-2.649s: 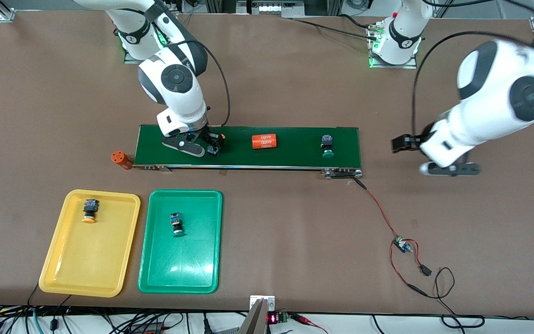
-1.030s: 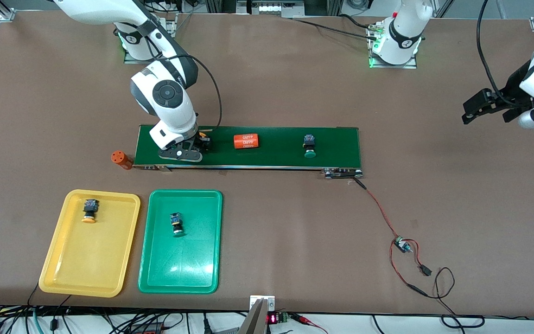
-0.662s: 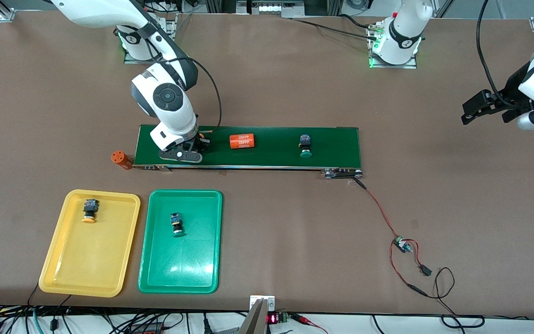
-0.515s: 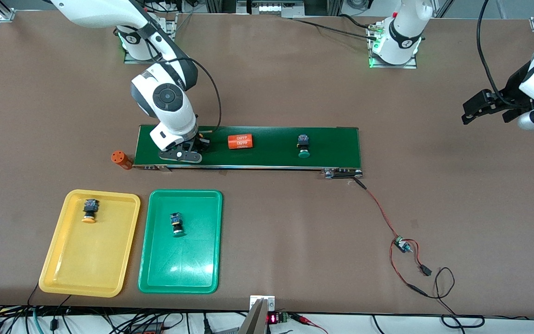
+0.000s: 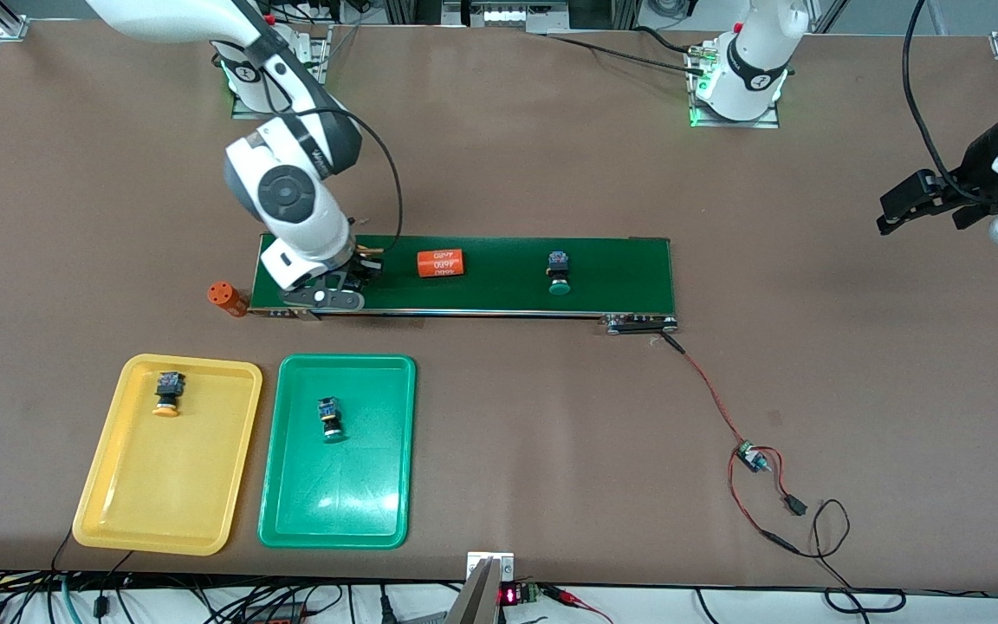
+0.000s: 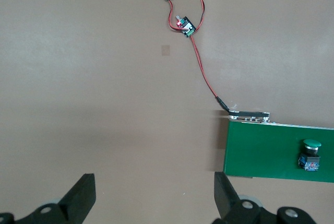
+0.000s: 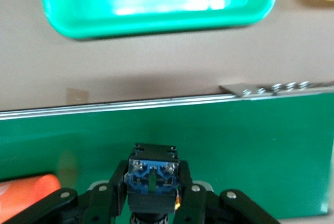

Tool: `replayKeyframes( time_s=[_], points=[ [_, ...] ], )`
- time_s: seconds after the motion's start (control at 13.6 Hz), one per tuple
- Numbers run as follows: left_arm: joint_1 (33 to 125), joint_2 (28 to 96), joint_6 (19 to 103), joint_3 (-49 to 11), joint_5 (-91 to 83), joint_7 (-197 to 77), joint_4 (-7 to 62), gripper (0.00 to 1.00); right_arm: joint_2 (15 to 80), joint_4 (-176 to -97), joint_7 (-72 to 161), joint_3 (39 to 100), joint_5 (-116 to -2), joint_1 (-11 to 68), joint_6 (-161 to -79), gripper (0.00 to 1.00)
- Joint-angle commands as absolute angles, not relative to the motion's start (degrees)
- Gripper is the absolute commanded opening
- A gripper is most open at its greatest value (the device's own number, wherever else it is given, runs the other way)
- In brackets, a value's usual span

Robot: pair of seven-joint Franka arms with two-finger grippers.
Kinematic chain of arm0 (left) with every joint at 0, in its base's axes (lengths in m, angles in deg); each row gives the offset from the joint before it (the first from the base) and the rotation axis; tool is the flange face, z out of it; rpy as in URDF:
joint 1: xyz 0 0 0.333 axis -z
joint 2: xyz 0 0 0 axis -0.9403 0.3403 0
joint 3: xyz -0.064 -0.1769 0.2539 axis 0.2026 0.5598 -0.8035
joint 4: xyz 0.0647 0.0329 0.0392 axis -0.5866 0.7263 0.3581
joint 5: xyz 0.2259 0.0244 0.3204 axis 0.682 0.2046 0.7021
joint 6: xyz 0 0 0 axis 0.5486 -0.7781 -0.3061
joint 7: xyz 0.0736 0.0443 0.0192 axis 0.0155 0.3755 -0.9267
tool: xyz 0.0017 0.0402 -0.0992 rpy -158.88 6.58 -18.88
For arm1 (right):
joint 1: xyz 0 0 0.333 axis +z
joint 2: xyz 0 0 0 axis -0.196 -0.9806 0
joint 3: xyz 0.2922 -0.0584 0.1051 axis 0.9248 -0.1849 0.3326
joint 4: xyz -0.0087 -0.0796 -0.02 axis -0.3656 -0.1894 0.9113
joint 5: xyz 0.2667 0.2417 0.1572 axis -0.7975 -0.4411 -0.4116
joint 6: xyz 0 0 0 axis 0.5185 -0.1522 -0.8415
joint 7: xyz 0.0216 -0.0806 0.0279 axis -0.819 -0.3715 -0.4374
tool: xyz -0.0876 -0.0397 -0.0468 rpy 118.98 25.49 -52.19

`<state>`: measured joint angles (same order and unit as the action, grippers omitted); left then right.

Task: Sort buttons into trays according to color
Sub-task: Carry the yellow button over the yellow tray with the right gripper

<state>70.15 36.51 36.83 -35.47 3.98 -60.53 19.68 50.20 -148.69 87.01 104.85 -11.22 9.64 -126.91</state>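
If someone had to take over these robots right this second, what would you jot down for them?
Right end effector: shut on a button over the conveyor belt, at the right arm's end; a trace of orange shows by the fingers, so probably the yellow one.
Left end effector: open, holding nothing, waiting over bare table off the belt's other end.
Done: one yellow button lies in the yellow tray, one green button in the green tray.
Left: carry the held button to its tray, then fetch the green button on the belt. The orange cylinders are not buttons.
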Motion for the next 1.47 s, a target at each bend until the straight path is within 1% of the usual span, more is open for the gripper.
replayKeyframes(
  time_s=[0.0, 0.22, 0.37, 0.66, 0.88, 1.03, 1.18, 1.32, 1.4],
  points=[
    [69.8, 37.9, 36.7, -35.1, 4.4, -59.4, 17.6, 1.0, 51.2, -140.6, 80.3, 105.0, -13.9, 7.4, -118.6, 0.14],
    [69.6, 38.1, 36.8, -35.2, 4.6, -59.4, 17.6, 1.0, 50.3, -137.2, 75.5, 104.4, -13.8, 3.8, -117.9, 0.14],
    [69.5, 38.5, 37.4, -35.3, 4.5, -59.4, 17.6, 1.0, 48.3, -134.3, 71.9, 104.0, -13.2, 1.7, -117.8, 0.14],
    [69.1, 39.2, 40.1, -35.3, 4.6, -59.5, 17.5, 1.0, 44.8, -131.3, 64.4, 99.2, -13.0, 1.2, -117.9, 0.14],
    [68.9, 39.4, 40.2, -35.1, 5.0, -59.5, 17.6, 1.0, 42.2, -129.0, 58.9, 95.8, -13.0, 0.7, -118.5, 0.14],
    [68.4, 39.4, 40.1, -35.3, 4.5, -59.4, 17.6, 1.0, 40.2, -126.9, 57.9, 95.5, -12.6, -0.4, -118.6, 0.14],
    [67.7, 39.9, 40.1, -35.3, 4.4, -59.5, 17.4, 1.0, 38.0, -125.0, 56.4, 94.2, -9.1, -0.7, -120.5, 0.14],
    [67.2, 40.0, 40.0, -35.2, 3.9, -60.1, 17.2, 1.0, 34.6, -123.6, 53.0, 91.8, -8.3, -1.5, -124.4, 0.14],
    [66.9, 40.0, 39.6, -35.1, 3.9, -60.1, 17.5, 1.0, 33.4, -123.3, 51.6, 91.6, -8.2, -1.7, -125.8, 0.14]
  ],
)
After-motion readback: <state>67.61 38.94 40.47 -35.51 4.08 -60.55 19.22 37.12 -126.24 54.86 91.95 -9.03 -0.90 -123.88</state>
